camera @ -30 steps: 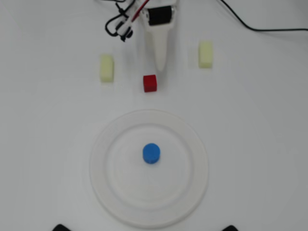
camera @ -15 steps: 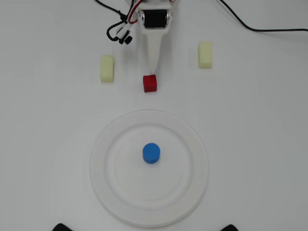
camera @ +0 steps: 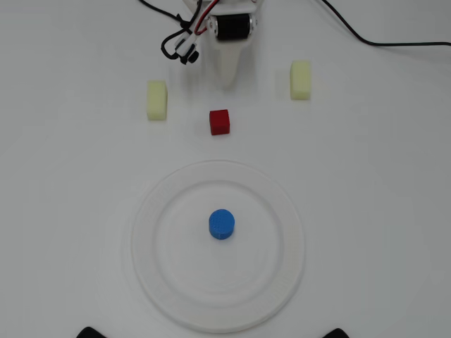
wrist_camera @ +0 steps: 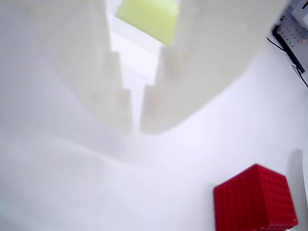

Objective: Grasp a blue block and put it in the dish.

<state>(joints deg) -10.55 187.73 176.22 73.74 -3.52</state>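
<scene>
Short bright blue cylinder, the blue block (camera: pixel 221 224), with a finely dimpled round top, sitting at the middle of the dish (camera: pixel 151 239), a broad round white plate with a wide flat rim and a shallow stepped well. Small red cube (camera: pixel 219 121) beyond the dish's far rim in the overhead view, its faces covered in a fine grid of bumps as seen up close in the wrist view (wrist_camera: pixel 255 199). Two pale yellow rectangular blocks with rounded corners, one to the left (camera: pixel 156 99) and one to the right (camera: pixel 301 79), well apart on the plain white table (camera: pixel 380 183). White, smooth, tapering gripper (camera: pixel 225 79) near the top, empty, fingers close together with only a narrow slit between them in the wrist view (wrist_camera: pixel 135 113). Compared with half a second ago, gripper tip pulled back toward the base, no longer reaching the red cube; block and dish unmoved. Fingers blurred and washed out against the white table in the wrist view; red cube cut off by the bottom edge there; a yellow-green blur (wrist_camera: pixel 147 17) showing between the fingers at the top.
</scene>
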